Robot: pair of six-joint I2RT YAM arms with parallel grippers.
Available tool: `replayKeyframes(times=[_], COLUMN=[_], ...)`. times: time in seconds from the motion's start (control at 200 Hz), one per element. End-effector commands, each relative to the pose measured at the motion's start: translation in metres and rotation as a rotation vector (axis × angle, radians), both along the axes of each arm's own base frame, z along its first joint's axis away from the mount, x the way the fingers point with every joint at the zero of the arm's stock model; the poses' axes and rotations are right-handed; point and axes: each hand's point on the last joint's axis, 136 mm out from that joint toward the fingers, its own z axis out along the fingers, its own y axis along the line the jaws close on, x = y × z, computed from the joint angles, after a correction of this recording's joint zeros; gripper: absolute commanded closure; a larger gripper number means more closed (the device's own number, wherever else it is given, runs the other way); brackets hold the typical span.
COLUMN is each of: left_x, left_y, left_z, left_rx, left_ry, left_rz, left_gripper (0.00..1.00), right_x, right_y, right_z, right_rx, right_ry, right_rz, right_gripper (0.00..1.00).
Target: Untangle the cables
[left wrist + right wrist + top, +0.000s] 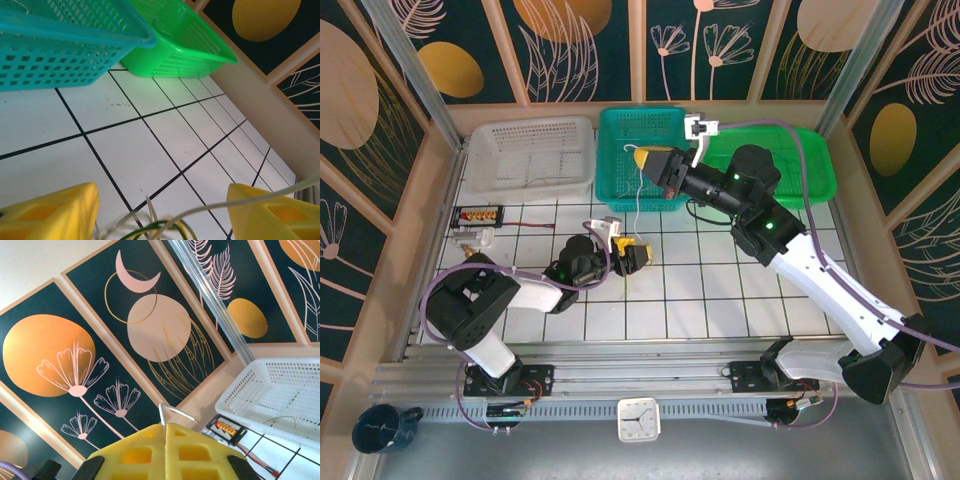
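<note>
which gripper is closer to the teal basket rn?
Right. The right gripper hangs over the teal basket, shut on a white cable. The left gripper is open, low over the tiles in front of it.

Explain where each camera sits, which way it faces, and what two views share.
Top external: above and behind the arm bases, looking down on the tiled table; the left gripper sits low, the right gripper raised by the teal basket.
Left wrist: low over the table, facing the teal basket and green basket; its open yellow fingers flank the cables.
Right wrist: tilted up toward the wall panels and white basket; its shut fingers pinch a white cable.
Shared: top external and left wrist both show the teal basket.
</note>
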Motion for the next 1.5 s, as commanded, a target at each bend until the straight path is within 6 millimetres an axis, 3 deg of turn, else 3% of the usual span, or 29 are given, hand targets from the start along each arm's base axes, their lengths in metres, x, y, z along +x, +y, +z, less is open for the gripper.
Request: replayKeyframes(times=[0.0,0.15,0.3,0.48,0.5,0.706,0.921,1.176,1.291,1.326,1.496], left_x=[0.007,0.006,0.004,0.002,0.001,-0.003,-0.012,-0.018,-0.021,-0.021,-0.025], left_y=[-0.001,-0.006,-0.013,-0.017,-0.017,-0.014,-0.007,0.001,0.002,0.003,0.004], left_z=[0.027,0.026,0.019,0.013,0.001,-0.020,-0.036,-0.045,-0.049,-0.050,-0.057], left_rx=[-0.034,-0.040,-0.059,-0.071,-0.055,-0.037,-0.030,-0.024,-0.025,-0.027,-0.031], left_ry=[-0.078,-0.076,-0.056,-0.040,-0.017,0.025,0.061,0.081,0.091,0.095,0.117], left_rz=[0.011,-0.013,-0.049,-0.074,-0.076,-0.077,-0.070,-0.061,-0.060,-0.059,-0.060], left_gripper=[0.30,0.39,0.62,0.76,0.78,0.78,0.78,0.78,0.78,0.78,0.78], right_x=[-0.007,-0.010,-0.013,-0.016,-0.017,-0.024,-0.021,-0.001,0.002,0.013,0.026], right_y=[0.000,0.003,0.006,0.003,0.003,-0.003,-0.031,-0.063,-0.067,-0.077,-0.084], right_z=[0.022,0.027,0.038,0.075,0.080,0.130,0.177,0.209,0.221,0.224,0.243], right_rx=[0.058,0.072,0.091,0.137,0.143,0.214,0.281,0.346,0.377,0.379,0.407], right_ry=[-0.039,-0.041,-0.057,-0.122,-0.131,-0.221,-0.322,-0.371,-0.383,-0.389,-0.408], right_rz=[0.007,0.029,0.046,0.058,0.060,0.078,-0.007,-0.092,-0.096,-0.129,-0.138], right_gripper=[1.00,1.00,1.00,1.00,1.00,1.00,1.00,1.00,1.00,1.00,1.00])
